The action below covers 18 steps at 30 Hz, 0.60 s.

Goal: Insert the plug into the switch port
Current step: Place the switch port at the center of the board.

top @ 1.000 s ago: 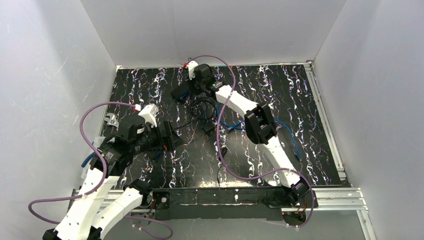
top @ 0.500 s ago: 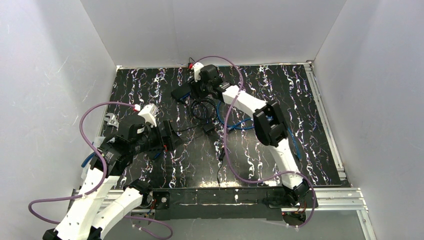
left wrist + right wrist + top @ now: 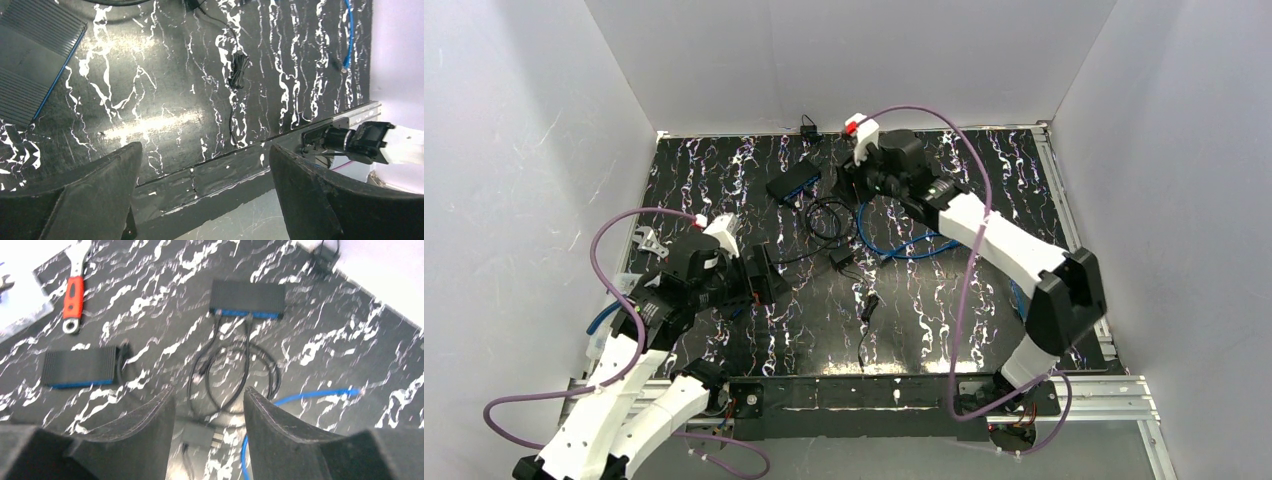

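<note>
A black switch [image 3: 247, 299] [image 3: 792, 185] lies at the far middle of the mat, and two black cables run into its blue-edged front face. They coil back to a black power adapter [image 3: 200, 434] [image 3: 842, 258]. My right gripper [image 3: 209, 390] [image 3: 852, 178] hangs open above the coil, to the right of that switch, holding nothing. A second switch [image 3: 80, 369] [image 3: 35, 65] lies near my left gripper [image 3: 204, 150] [image 3: 764, 275], which is wide open and empty. The blue cable's plug end [image 3: 356, 390] lies loose on the mat.
A red-handled wrench [image 3: 72, 297] [image 3: 649, 243] lies at the left edge. A bundled black cable [image 3: 239, 70] [image 3: 869, 305] rests mid-mat. A blue cable [image 3: 904, 243] loops under the right arm. Another small adapter [image 3: 809, 125] sits by the back wall. White walls close three sides.
My right gripper drew back from the far switch to the right and its jaws opened; the right elbow swung out to the right. The left arm barely moved, its jaws slightly wider.
</note>
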{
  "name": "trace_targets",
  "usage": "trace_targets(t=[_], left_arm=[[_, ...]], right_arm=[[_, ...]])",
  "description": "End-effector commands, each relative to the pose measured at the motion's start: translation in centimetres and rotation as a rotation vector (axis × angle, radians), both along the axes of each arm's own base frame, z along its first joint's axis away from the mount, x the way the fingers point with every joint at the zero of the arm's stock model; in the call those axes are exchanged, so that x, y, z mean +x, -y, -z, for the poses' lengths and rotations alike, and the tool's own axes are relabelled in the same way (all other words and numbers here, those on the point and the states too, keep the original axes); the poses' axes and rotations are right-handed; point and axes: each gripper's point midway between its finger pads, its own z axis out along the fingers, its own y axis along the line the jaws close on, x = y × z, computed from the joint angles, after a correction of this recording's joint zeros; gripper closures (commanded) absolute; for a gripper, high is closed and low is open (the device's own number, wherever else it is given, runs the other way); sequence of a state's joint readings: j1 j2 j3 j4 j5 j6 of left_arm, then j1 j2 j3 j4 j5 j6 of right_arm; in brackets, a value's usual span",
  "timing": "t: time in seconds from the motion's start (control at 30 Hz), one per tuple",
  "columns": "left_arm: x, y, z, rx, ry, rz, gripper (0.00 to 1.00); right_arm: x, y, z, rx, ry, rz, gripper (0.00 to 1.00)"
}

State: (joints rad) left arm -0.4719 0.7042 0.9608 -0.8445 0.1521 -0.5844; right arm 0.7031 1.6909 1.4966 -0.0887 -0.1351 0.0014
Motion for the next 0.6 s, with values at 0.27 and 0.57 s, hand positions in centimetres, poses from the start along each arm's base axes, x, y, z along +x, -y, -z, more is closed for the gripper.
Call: trace_targets(t=[0.27, 0.57], left_arm=[[0.7, -0.2, 2.6, 0.039, -0.069, -0.037, 0.02], [0.5, 0.4, 3.4, 0.013, -0.1, -0.022, 0.02]], right_arm=[[-12.6, 7.3, 8.5, -0.149, -0.343, 0.026, 0.41], [-19.6, 10.1, 13.0, -0.2, -0.556, 0.112, 0.41]])
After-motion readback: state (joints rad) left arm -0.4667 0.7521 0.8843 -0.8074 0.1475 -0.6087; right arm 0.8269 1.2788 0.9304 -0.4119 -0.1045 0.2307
